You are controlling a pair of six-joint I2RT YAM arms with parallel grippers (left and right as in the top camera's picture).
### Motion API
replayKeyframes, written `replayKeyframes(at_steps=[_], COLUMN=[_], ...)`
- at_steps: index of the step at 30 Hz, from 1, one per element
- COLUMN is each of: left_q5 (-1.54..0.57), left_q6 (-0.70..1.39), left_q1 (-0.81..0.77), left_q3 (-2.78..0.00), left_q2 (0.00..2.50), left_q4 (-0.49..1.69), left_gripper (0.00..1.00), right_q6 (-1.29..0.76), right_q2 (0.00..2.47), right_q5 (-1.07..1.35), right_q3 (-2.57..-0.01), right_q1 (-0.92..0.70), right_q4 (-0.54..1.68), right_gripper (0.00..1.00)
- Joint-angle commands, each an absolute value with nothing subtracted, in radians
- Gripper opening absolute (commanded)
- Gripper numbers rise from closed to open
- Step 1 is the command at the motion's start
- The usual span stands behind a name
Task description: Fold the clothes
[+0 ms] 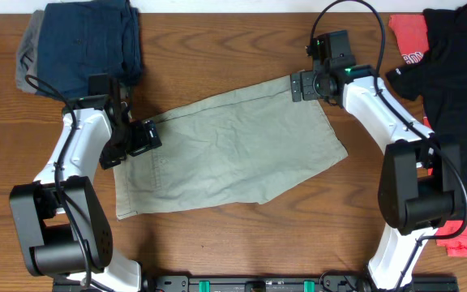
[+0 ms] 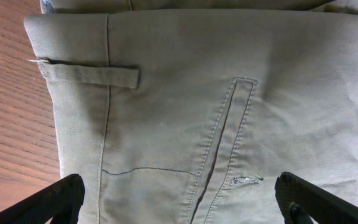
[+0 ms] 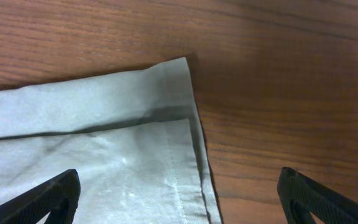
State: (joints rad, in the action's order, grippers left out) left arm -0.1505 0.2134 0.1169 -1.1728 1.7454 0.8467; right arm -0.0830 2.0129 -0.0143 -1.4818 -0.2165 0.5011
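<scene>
We log the shorts (image 1: 233, 150) spread flat at the centre of the table (image 1: 217, 49). Left gripper (image 1: 148, 136) hovers released over their 9 o'clock waistband. Right gripper (image 1: 303, 85) is released over the 1 o'clock corner.

The pale khaki shorts (image 1: 229, 150) lay spread flat and wrinkled across the middle of the worktop (image 1: 217, 49), slanting, with the waistband at the left and the leg hem (image 3: 179, 68) at the upper right. A belt loop (image 2: 92, 76) and stitched pocket (image 2: 229, 137) faced up.
</scene>
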Motion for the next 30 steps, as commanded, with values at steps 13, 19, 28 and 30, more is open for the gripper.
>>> replayKeyframes(at_steps=[13, 19, 28, 30], left_q5=[-0.149, -0.149, -0.149, -0.149], left_q6=[0.224, 0.224, 0.224, 0.224], left_q1=[0.118, 0.118, 0.118, 0.118], left_q3=[-1.169, -1.169, -1.169, -1.169], left_q2=[1.745, 1.745, 1.745, 1.745], left_q4=[0.846, 0.846, 0.846, 0.846], left_gripper=[0.99, 0.99, 0.99, 0.99], right_q6=[-0.101, -0.113, -0.119, -0.12], right_q2=[2.097, 2.111, 2.155, 2.155], right_q5=[0.016, 0.015, 0.016, 0.016], right_q3=[-1.489, -1.489, -1.489, -1.489], right_q1=[-0.215, -0.217, -0.228, -0.229], right_q4=[0.482, 0.481, 0.471, 0.462], right_gripper=[0.99, 0.68, 0.69, 0.63])
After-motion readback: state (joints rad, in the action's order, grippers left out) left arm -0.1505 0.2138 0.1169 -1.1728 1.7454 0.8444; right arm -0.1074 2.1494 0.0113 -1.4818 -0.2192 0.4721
